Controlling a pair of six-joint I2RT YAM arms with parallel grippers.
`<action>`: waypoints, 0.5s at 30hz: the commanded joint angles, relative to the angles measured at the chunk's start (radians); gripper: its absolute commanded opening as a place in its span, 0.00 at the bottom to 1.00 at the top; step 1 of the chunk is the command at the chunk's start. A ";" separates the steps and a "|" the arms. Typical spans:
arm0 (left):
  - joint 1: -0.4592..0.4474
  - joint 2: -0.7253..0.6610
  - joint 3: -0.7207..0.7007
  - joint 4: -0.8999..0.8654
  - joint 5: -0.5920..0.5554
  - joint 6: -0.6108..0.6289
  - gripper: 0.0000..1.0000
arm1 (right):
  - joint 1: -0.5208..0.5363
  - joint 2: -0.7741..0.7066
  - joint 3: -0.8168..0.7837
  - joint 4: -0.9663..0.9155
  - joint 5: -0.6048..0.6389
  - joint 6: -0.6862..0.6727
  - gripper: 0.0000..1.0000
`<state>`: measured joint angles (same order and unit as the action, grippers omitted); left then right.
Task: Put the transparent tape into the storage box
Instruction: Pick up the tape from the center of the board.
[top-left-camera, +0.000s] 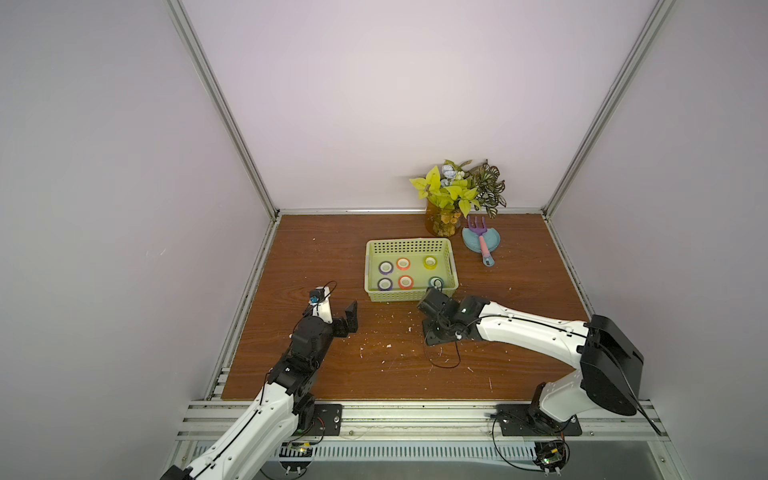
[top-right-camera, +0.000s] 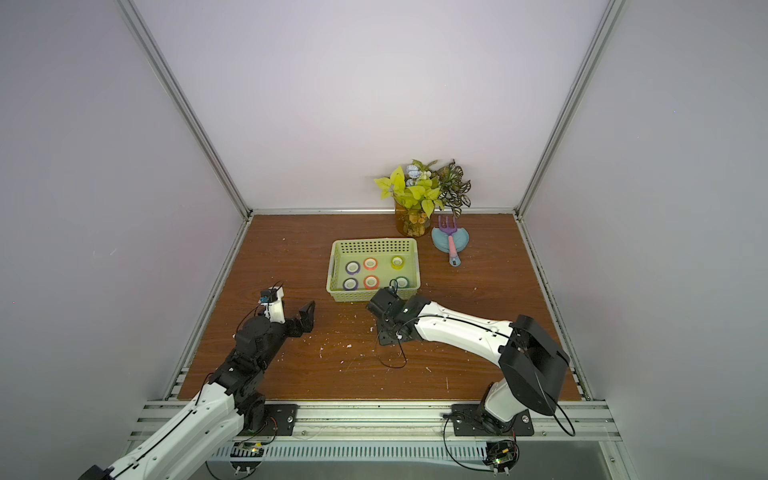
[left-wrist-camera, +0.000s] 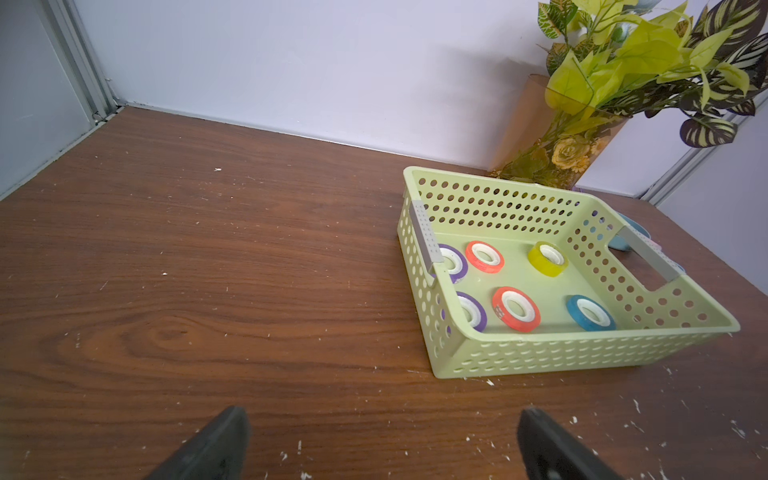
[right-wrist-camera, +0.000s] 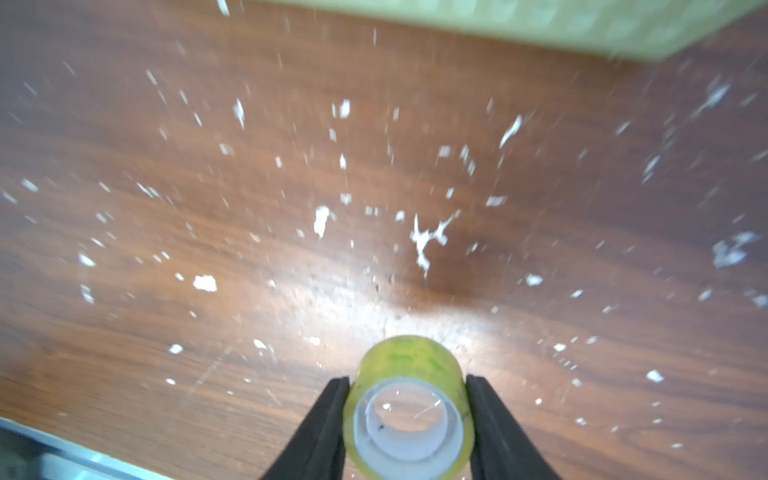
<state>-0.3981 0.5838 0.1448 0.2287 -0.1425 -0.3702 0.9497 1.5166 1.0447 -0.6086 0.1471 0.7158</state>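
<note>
The light green storage box (top-left-camera: 409, 242) (top-right-camera: 374, 242) stands mid-table with several tape rolls lying flat in it: purple (top-left-camera: 386, 267), orange-red (top-left-camera: 403, 263), yellow (top-left-camera: 430, 262) and blue (left-wrist-camera: 590, 312). Just in front of the box's near right corner, my right gripper (right-wrist-camera: 407, 379) is shut on a translucent yellow-green tape roll (right-wrist-camera: 409, 361) with a white core, held a little above the wood. In both top views the wrist hides that roll. My left gripper (left-wrist-camera: 382, 413) (top-left-camera: 338, 311) hangs open and empty, left of the box.
A vase of artificial leaves (top-left-camera: 444, 220) stands at the back wall behind the box. Beside it a purple rake lies on a round blue dish (top-left-camera: 481, 241). White flecks litter the wooden table (top-left-camera: 316, 257). A black cable loop (top-left-camera: 444, 357) droops under the right wrist.
</note>
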 joint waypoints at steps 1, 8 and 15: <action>0.008 -0.007 -0.006 0.008 0.006 0.011 1.00 | -0.057 -0.048 0.061 -0.037 -0.018 -0.099 0.47; 0.008 -0.007 -0.007 0.009 0.007 0.010 1.00 | -0.160 -0.031 0.184 -0.030 -0.002 -0.185 0.47; 0.008 -0.007 -0.007 0.009 0.010 0.012 1.00 | -0.245 0.092 0.345 0.004 -0.025 -0.254 0.47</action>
<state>-0.3981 0.5835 0.1448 0.2287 -0.1394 -0.3698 0.7273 1.5646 1.3312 -0.6224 0.1398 0.5194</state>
